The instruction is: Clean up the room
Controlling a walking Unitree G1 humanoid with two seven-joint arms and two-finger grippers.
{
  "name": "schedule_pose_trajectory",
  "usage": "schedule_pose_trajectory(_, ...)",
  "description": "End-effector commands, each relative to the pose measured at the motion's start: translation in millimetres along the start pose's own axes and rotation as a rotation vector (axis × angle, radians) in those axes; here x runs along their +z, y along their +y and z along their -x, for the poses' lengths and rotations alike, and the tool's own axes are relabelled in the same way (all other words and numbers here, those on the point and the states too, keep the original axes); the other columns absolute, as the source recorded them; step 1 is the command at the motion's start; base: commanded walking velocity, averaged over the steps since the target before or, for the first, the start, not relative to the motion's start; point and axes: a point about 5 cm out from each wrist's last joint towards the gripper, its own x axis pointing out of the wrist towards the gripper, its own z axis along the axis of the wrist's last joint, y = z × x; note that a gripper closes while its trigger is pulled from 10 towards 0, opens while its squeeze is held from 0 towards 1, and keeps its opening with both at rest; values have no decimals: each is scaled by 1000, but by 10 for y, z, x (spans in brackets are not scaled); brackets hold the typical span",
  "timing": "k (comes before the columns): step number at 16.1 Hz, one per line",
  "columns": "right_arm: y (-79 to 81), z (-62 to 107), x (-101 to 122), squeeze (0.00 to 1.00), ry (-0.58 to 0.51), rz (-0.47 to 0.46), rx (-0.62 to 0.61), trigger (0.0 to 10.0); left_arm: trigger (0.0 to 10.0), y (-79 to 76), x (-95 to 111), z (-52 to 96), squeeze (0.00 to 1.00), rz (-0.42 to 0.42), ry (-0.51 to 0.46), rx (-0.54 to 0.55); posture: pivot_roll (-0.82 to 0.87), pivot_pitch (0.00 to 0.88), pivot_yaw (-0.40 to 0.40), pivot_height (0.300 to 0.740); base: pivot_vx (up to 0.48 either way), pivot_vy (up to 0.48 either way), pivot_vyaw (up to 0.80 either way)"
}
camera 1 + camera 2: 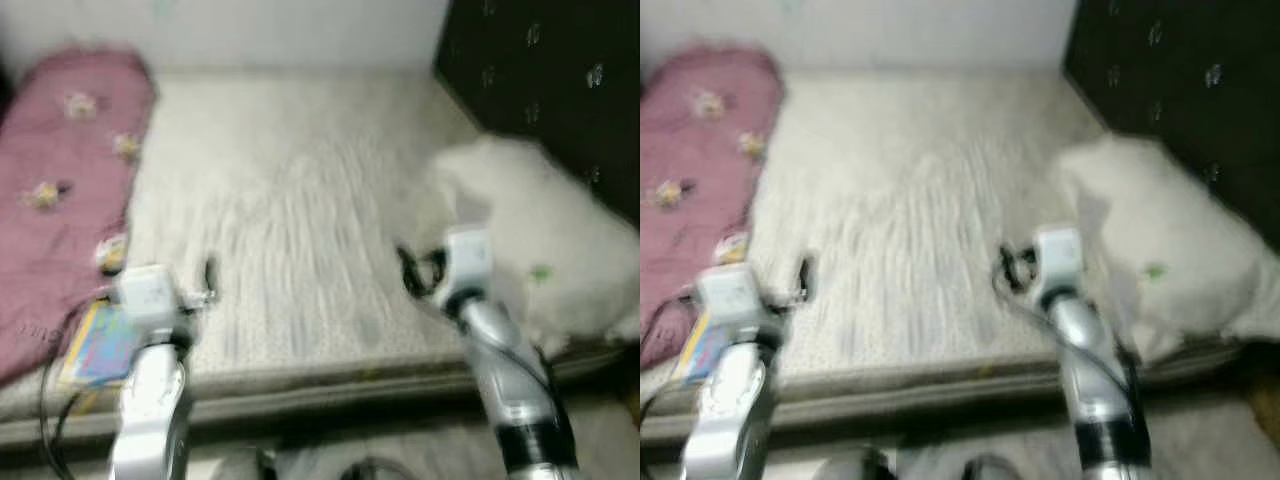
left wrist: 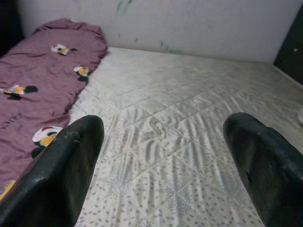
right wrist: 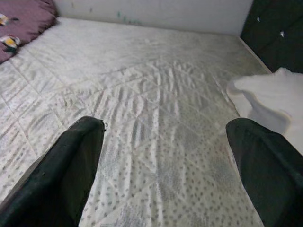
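Both arms are reaching out over the near edge of the bed (image 1: 300,250). The left gripper (image 2: 161,165) is hovering above the quilted mattress with its fingers (image 2: 61,170) spread wide apart, holding nothing. The right gripper (image 3: 163,165) is likewise hanging open over the mattress. A colourful book (image 1: 100,345) is lying by the left arm. Farther off, a maroon blanket (image 1: 60,180) is stretching along the left side, and a white pillow (image 1: 540,240) is resting at the right against a dark headboard (image 1: 560,90).

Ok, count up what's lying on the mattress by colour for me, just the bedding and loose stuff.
Purple-pink: 1, the blanket with cartoon prints, along the robot's left side.
White: 1, the bundle of bedding on the right side.
Multicoloured: 1, a flat book-like item, blurred, near the left arm.
Total: 3
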Motion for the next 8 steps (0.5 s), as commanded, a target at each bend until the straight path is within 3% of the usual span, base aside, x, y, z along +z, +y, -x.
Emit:
schedule_pose_trajectory(1, 23, -30, 92, 0, -33, -1, 2, 10000, 10000, 53, 43, -10, 0, -8, -12, 9, 6, 0, -36, 740, 0, 480, 0)
schedule_pose_trajectory(8, 36, -45, 94, 0, -32, 3, 3, 10000, 10000, 54, 53, -25, 0, -20, -14, 10, 7, 0, -34, 740, 0, 480, 0)
